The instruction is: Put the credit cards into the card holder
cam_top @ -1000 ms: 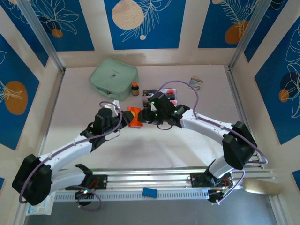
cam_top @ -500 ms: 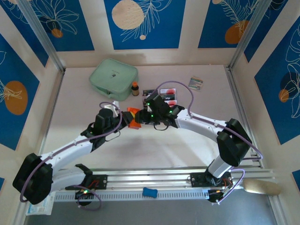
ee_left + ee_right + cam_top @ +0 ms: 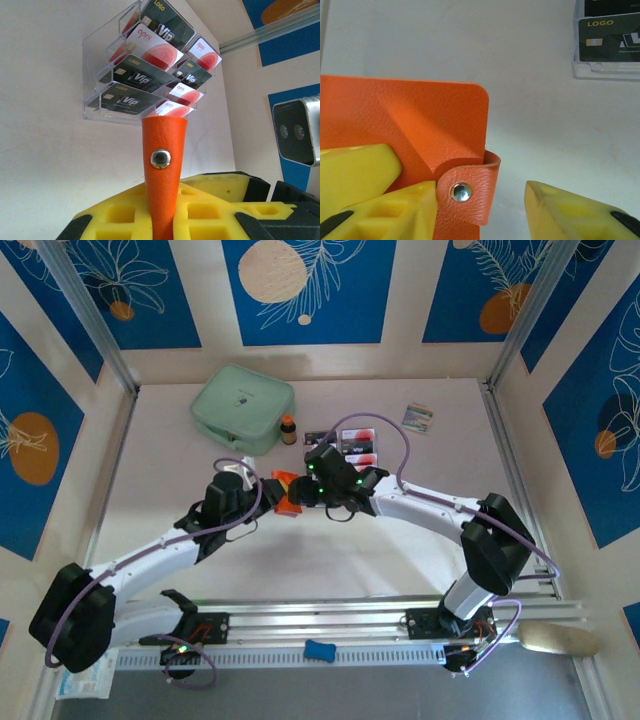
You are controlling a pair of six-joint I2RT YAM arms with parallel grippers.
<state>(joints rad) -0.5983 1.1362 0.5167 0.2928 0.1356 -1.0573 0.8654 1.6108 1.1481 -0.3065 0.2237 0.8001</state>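
Task status: not started on the cards proper. All cards (image 3: 150,75) seen stand in the tiers of a clear rack (image 3: 92,67) toward the far edge of the desk (image 3: 440,460), about midway along it. None has been drawn out, and none shows in the holder (image 3: 410,120). The holder is held edge-up over the middle of the desk, just on the near side of the rack. The left tool (image 3: 162,202) is pressed together on its lower part, with a yellow pad on either side of the orange leather. The snap tab (image 3: 465,192) is wrapped round the edge with its stud seated, so the holder appears closed. The right tool (image 3: 485,205) is spread and straddles the tab. One finger lies against the tab while the other stands apart from it with bare desk showing between, so nothing is pinched. In my judgement the work in hand is unfastening the snap. Opening the holder, fetching each card and sliding it in all remain. Compared with a second ago, the right arm has swung leftward and its wrist now covers more of the holder from above, leaving less orange in sight. The left arm, rack and cards lie as before.
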